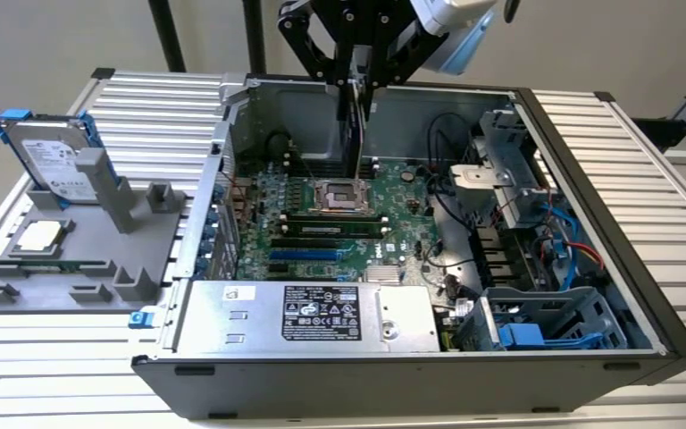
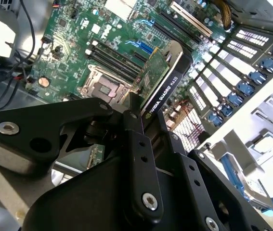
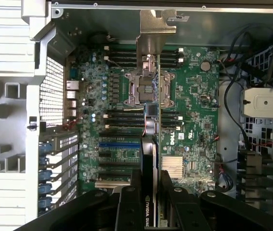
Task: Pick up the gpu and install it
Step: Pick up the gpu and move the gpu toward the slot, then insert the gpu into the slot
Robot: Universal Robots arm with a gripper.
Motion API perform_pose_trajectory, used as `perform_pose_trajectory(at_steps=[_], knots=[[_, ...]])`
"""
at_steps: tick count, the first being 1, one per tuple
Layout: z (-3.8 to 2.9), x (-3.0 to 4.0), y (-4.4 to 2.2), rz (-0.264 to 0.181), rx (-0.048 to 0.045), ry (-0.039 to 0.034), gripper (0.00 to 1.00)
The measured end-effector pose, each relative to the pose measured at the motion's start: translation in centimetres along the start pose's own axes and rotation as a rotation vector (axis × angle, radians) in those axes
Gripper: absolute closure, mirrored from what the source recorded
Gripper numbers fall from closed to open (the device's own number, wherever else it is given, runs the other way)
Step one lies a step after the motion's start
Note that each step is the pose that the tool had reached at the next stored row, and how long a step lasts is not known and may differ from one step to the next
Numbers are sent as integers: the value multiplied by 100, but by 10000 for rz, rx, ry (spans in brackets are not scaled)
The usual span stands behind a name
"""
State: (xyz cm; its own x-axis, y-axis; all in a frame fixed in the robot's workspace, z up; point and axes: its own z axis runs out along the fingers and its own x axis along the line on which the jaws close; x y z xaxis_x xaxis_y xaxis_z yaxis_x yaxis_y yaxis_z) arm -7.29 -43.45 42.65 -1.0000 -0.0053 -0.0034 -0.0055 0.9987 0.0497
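Hand pinching gpu by one edge, held upright above motherboard, inside open computer case.

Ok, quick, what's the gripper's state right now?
The gripper is closed on the gpu, holding it edge-down over the motherboard.

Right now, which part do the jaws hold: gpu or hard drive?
The gpu, held edge-on over the motherboard; the hard drive stands in the grey rack.

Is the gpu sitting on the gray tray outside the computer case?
No, in the exterior view the gripper holds the gpu on edge over the motherboard inside the case.
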Motion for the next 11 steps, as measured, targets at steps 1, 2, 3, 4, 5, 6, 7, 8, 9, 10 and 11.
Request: perform_pose_trajectory(at_steps=[1, 2, 3, 4, 5, 6, 7, 8, 9, 10, 11], knots=[[0, 0, 0, -22, 0, 1, 100], [0, 0, 0, -46, 0, 2, 100], [0, 0, 0, -70, -1, 3, 100], [0, 0, 0, -90, 0, 4, 100], [0, 0, 0, -94, -1, 4, 100], [0, 0, 0, -95, -1, 5, 100], [0, 0, 0, -96, -1, 5, 100], [0, 0, 0, -96, -1, 4, 100], [0, 0, 0, -96, -1, 5, 100], [0, 0, 0, -96, -1, 4, 100], [0, 0, 0, -96, -1, 5, 100]])
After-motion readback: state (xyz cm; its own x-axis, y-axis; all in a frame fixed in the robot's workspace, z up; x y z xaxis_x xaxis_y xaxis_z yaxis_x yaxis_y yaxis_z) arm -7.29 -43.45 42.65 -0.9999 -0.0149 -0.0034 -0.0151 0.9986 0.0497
